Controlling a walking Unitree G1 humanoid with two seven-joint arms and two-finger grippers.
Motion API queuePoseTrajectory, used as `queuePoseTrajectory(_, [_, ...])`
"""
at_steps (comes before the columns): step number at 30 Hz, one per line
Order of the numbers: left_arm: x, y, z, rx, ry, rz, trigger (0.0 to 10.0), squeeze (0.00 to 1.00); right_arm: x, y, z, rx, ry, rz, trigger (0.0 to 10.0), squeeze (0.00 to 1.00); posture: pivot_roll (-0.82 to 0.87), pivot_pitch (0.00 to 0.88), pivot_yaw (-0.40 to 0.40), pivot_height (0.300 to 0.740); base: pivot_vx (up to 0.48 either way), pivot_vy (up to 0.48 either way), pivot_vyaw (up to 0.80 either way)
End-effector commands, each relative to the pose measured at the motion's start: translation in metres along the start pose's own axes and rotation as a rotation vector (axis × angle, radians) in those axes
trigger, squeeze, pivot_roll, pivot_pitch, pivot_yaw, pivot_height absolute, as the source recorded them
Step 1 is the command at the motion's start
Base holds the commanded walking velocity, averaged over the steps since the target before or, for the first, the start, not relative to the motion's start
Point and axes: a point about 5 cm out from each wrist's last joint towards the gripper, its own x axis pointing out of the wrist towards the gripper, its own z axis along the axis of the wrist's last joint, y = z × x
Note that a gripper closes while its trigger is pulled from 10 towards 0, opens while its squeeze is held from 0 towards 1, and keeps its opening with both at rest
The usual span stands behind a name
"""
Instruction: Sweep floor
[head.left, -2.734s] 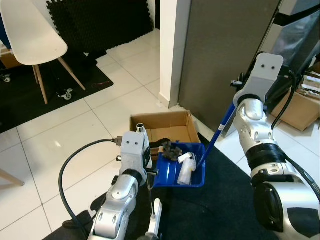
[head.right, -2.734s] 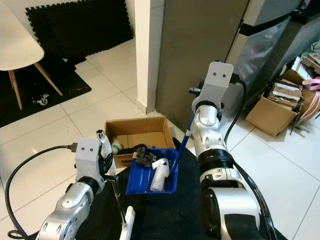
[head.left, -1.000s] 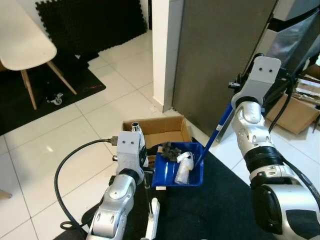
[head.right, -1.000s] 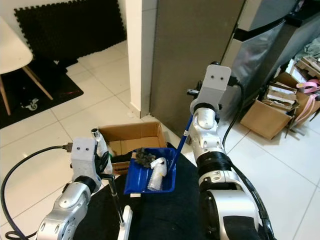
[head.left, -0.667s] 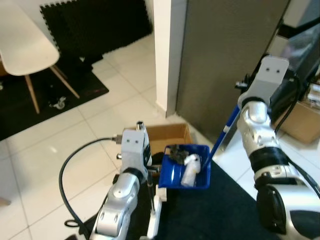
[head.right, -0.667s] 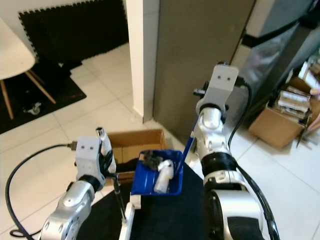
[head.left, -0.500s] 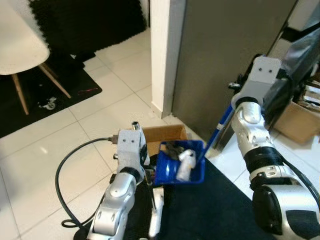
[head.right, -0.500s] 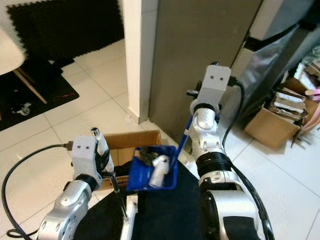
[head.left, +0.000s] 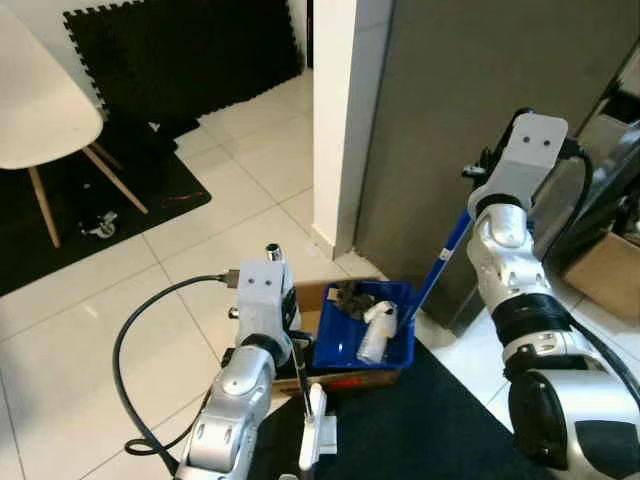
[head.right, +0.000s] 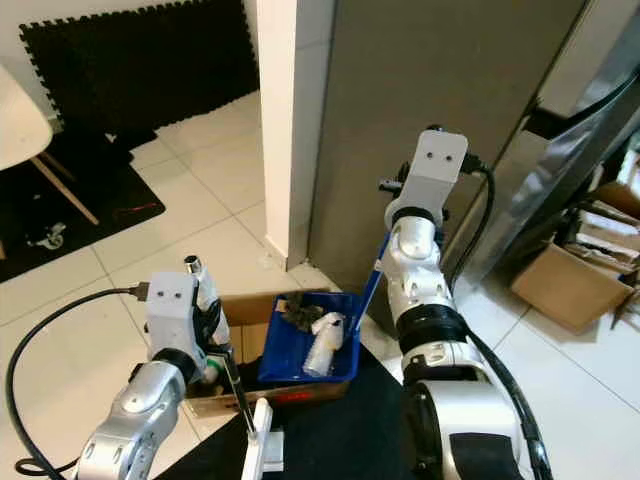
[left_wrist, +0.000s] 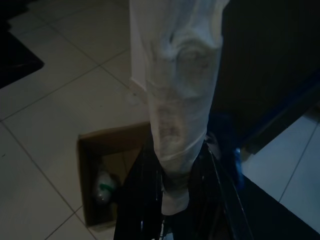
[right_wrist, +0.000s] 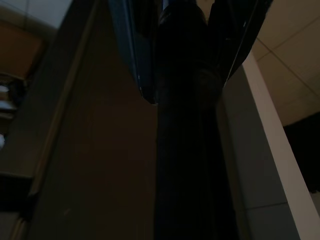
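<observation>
L gripper (left_wrist: 172, 200) clamped on white brush handle (left_wrist: 175, 95), low near body, brush (head.left: 313, 430) over black mat (head.left: 430, 430). Blue dustpan (head.left: 362, 330) w/ dark debris (head.left: 350, 296) + white scraps (head.left: 372, 330), held over open cardboard box (head.right: 240, 350). R gripper (right_wrist: 185, 30) up by grey panel (head.left: 480, 100), gripping dustpan's blue stick (head.left: 440, 262). White chair (head.left: 45, 110) far L.

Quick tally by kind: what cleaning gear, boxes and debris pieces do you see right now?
Blue dustpan: 1
White brush handle: 1
Cardboard boxes, one under the dustpan, one at the right edge: 2
White debris piece in the dustpan: 1
Dark debris clump in the dustpan: 1
Total: 6
</observation>
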Motion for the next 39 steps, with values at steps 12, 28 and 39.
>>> queuePoseTrajectory(12, [-0.004, -0.004, 0.000, 0.006, -0.008, -0.006, 10.0, 0.00, 0.001, 0.000, 0.010, -0.005, -0.073, 0.019, 10.0, 0.00, 0.12, 0.131, -0.032, 0.740, 0.000, 0.000, 0.00])
queuePoseTrajectory(28, [-0.008, -0.001, -0.004, 0.005, 0.008, 0.013, 10.0, 0.00, -0.005, 0.041, 0.042, -0.006, -0.333, 0.221, 10.0, 0.00, 0.15, 0.142, -0.050, 0.740, 0.000, 0.000, 0.00])
queuePoseTrajectory(39, [-0.008, -0.001, -0.005, 0.006, 0.011, 0.017, 10.0, 0.00, -0.024, 0.063, 0.058, -0.048, -0.544, 0.352, 10.0, 0.00, 0.15, 0.135, -0.049, 0.740, 0.000, 0.000, 0.00])
